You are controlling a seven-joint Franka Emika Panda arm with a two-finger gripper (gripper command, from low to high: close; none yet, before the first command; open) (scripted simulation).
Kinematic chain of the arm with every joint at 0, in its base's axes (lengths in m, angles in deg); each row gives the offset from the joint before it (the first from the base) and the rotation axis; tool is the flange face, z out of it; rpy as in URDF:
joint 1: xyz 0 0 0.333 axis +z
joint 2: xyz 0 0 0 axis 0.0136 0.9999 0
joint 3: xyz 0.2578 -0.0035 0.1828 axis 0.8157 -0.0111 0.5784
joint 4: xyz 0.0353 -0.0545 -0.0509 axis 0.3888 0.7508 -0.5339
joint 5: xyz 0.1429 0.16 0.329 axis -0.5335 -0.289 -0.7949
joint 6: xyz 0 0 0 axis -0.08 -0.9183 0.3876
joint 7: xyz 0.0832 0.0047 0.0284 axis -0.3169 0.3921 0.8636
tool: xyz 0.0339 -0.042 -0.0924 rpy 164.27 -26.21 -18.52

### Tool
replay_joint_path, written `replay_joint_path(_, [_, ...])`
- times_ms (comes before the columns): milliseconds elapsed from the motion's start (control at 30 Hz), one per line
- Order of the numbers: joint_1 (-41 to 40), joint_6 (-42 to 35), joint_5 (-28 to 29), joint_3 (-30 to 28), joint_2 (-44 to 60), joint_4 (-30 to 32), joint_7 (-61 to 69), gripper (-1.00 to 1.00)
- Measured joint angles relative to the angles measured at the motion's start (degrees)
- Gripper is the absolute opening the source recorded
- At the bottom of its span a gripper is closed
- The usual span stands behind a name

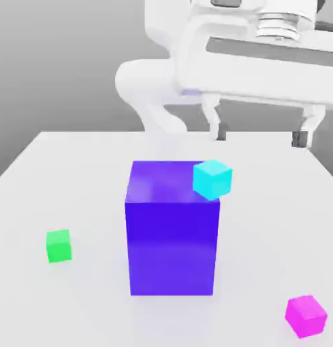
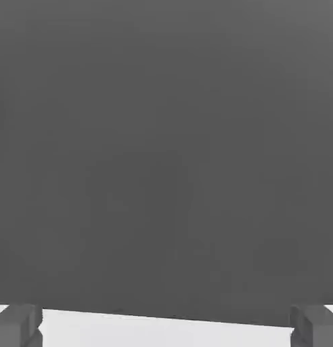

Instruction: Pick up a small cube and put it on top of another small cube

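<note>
The gripper (image 1: pixel 260 134) is seen spread fully wide and empty, held high above the table's (image 1: pixel 74 162) far edge; the arm is cut off by the frame. The magenta cube (image 1: pixel 306 316) lies at the near corner on the exterior view's right. The green cube (image 1: pixel 59 246) sits well apart on the left. The cyan cube (image 1: pixel 212 179) is perched on the blue-violet block (image 1: pixel 172 247), whose rear is hidden.

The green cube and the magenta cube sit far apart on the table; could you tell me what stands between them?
In the exterior view, the big blue-violet block stands between the green cube and the magenta cube, with a cyan cube on its top corner.
</note>
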Motion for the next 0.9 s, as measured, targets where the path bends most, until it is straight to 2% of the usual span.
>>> replay_joint_path(233, [4.0, 4.3, 4.0, 2.3, 14.4, 0.5, -5.6, 0.0])
replay_joint_path(467, [7.7, 9.5, 3.9, 4.3, 27.7, 1.3, -8.2, 0.0])
replay_joint_path(600, [11.2, 15.1, 7.9, 0.7, 36.0, -0.3, -11.5, 0.0])
replay_joint_path(633, [12.1, 16.4, 8.9, -0.5, 37.8, -0.8, -12.3, -1.0])
replay_joint_path(900, [11.6, 15.7, 8.1, 0.3, 36.7, -0.5, -11.7, -1.0])
